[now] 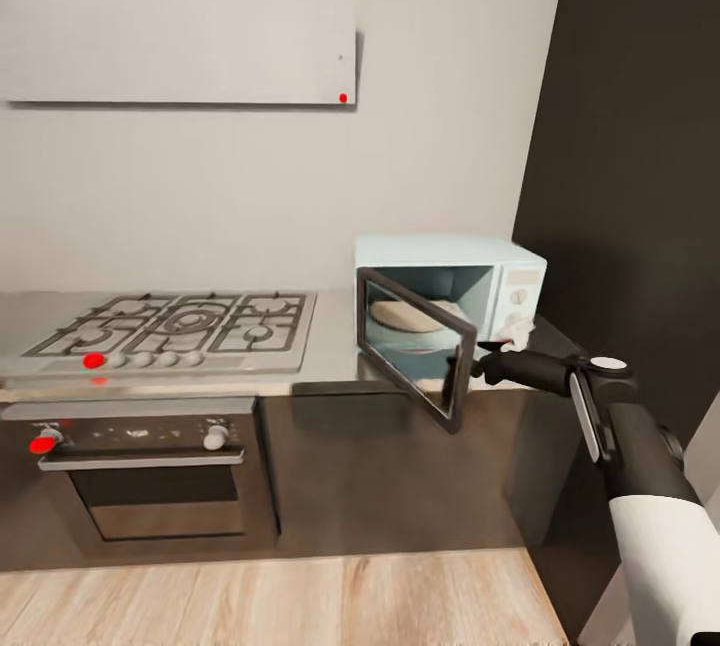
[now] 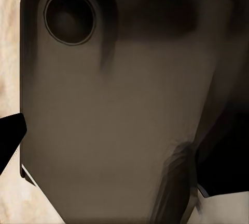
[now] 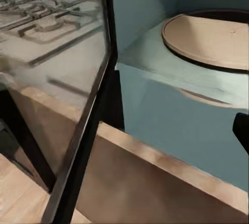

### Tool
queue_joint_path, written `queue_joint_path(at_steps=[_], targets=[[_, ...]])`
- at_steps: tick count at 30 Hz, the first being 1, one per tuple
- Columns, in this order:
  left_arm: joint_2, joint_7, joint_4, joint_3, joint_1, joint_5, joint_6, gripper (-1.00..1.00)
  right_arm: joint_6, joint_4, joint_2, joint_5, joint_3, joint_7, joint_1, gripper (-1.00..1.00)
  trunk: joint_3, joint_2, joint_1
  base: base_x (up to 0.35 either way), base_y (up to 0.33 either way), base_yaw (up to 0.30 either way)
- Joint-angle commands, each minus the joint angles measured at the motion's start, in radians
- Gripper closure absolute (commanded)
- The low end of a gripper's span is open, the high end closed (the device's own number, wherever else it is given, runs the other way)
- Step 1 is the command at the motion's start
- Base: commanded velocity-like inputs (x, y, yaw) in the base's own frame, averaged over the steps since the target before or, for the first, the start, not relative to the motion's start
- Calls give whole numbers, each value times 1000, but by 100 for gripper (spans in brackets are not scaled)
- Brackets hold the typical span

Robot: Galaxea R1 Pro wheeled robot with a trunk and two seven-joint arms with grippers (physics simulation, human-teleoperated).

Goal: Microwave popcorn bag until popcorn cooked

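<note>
The pale mint-blue microwave (image 1: 455, 264) stands on the grey countertop (image 1: 328, 351) at the right end, against a dark wall panel. Its dark glass door (image 1: 415, 351) is swung wide open toward me. Inside lies a round tan turntable (image 3: 207, 39) with nothing on it. My right gripper (image 1: 484, 358) reaches in from the right, just beside the door's free edge and in front of the oven cavity; one dark finger (image 3: 241, 130) shows at the edge of the right wrist view. The popcorn bag is out of view. A small whitish shape (image 1: 516, 331) sits by the gripper below the knobs.
A gas hob (image 1: 180, 326) with a red-lit knob covers the counter's left part, above a dark built-in oven (image 1: 150, 471). A pale range hood (image 1: 180, 41) hangs overhead. Wooden floor (image 1: 280, 601) lies below. The left wrist view faces a dark grey part of my own body (image 2: 119, 109).
</note>
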Motion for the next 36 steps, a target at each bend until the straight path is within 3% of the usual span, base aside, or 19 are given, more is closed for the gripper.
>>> queue_joint_path(at_steps=[1, 29, 33, 36], targets=[[0, 0, -1, 4, 0, 7, -1, -100, 7, -1, 1, 6, -2, 8, -1, -100, -1, -1, 0, -190, 271, 0], [1, 0, -2, 4, 0, 7, -1, -100, 12, -3, -8, 14, -11, -4, -1, -100, -1, -1, 0, -142, 260, 0], [1, 0, -1, 4, 0, 7, -1, -100, 12, -3, -27, 23, -68, -54, -1, -100, -1, -1, 0, -10, 19, 0], [0, 0, -1, 4, 0, 7, -1, -100, 11, -1, -67, 80, -121, -92, -1, -100, -1, -1, 0, -1, 2, 0]])
